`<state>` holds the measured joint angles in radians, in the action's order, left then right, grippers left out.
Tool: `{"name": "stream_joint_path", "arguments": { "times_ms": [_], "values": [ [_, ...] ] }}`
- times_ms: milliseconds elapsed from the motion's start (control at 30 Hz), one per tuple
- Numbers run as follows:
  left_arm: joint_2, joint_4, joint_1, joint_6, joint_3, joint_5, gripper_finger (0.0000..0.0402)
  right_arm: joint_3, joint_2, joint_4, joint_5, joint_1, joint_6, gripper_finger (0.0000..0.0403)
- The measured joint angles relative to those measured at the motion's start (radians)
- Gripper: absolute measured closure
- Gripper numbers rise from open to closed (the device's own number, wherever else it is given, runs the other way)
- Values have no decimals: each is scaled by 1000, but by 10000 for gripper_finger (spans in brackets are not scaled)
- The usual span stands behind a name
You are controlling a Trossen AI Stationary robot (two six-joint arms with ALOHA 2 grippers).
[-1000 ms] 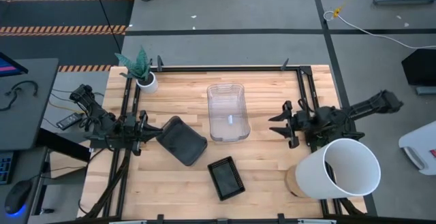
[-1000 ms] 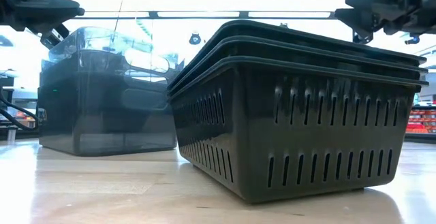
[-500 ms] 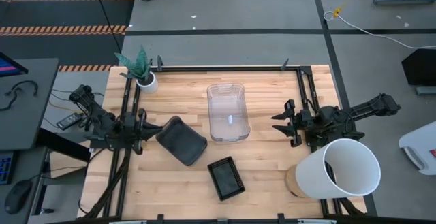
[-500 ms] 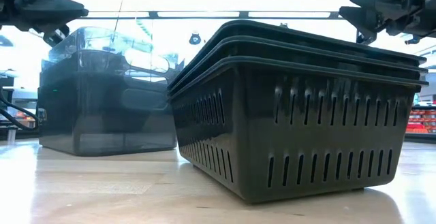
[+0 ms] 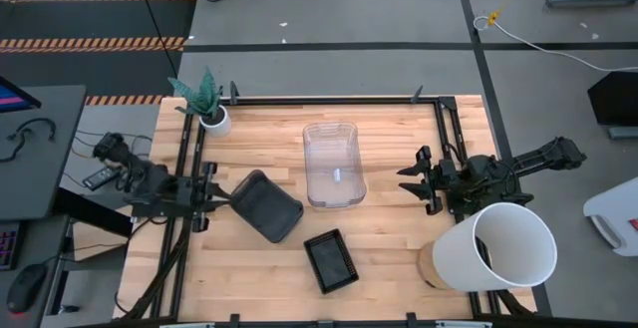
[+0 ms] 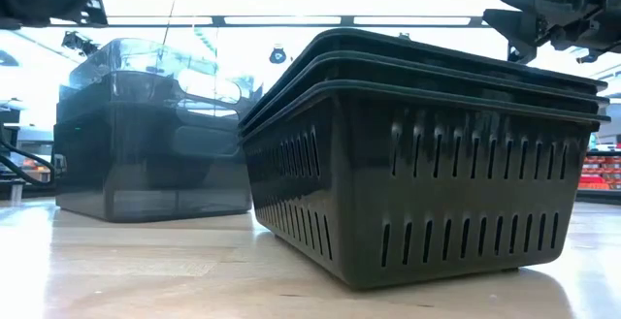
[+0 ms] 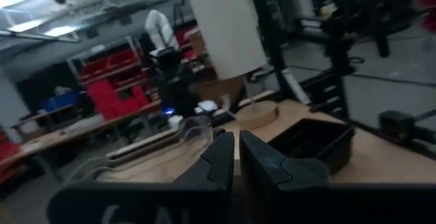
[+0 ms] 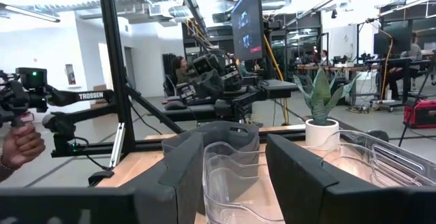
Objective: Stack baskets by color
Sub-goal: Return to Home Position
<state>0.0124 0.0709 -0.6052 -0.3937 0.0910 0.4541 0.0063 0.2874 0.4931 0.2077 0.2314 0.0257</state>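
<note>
Three stacked small black mesh-sided plastic baskets (image 5: 330, 261) sit near the wooden counter's (image 5: 389, 129) front edge, with a smoky grey bin (image 5: 265, 205) left of them and clear bins (image 5: 333, 164) behind. The left gripper (image 5: 219, 198) hovers beside the grey bin, fingers (image 7: 219, 157) narrow. The right gripper (image 5: 401, 182) has its fingers (image 8: 187, 163) wide and empty.

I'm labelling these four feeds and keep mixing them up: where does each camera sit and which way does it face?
High: above the table, looking straight down; left arm at picture-left, right arm at right.
Low: at table-top height, facing the black stack, smoky stack behind; arm ends in the top corners.
Left wrist: on the left arm, facing across to the bucket; own jaws shut.
Right wrist: on the right arm, facing the clear baskets and plant; own jaws open.
Shared: high and right wrist both show the clear baskets.
</note>
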Motion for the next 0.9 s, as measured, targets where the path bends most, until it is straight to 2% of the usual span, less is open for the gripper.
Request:
{"name": "stream_joint_path", "arguments": {
  "times_ms": [167, 333, 533, 733, 900],
  "values": [
    [0, -7, 184, 78, 0, -279, 367, 0, 0, 0, 0, 0, -2, 237],
    [0, -23, 364, 175, 0, -475, 363, 0, 0, 0, 0, 0, -2, 238],
    [0, -13, 462, 232, 0, -535, 371, 0, 0, 0, 0, 0, -2, 237],
    [0, -13, 465, 350, 0, -540, 371, 0, 0, 0, 0, 0, -2, 238],
    [0, -17, 465, 357, 0, -540, 365, 0, 0, 0, 0, 0, -2, 238]
  ]
}}
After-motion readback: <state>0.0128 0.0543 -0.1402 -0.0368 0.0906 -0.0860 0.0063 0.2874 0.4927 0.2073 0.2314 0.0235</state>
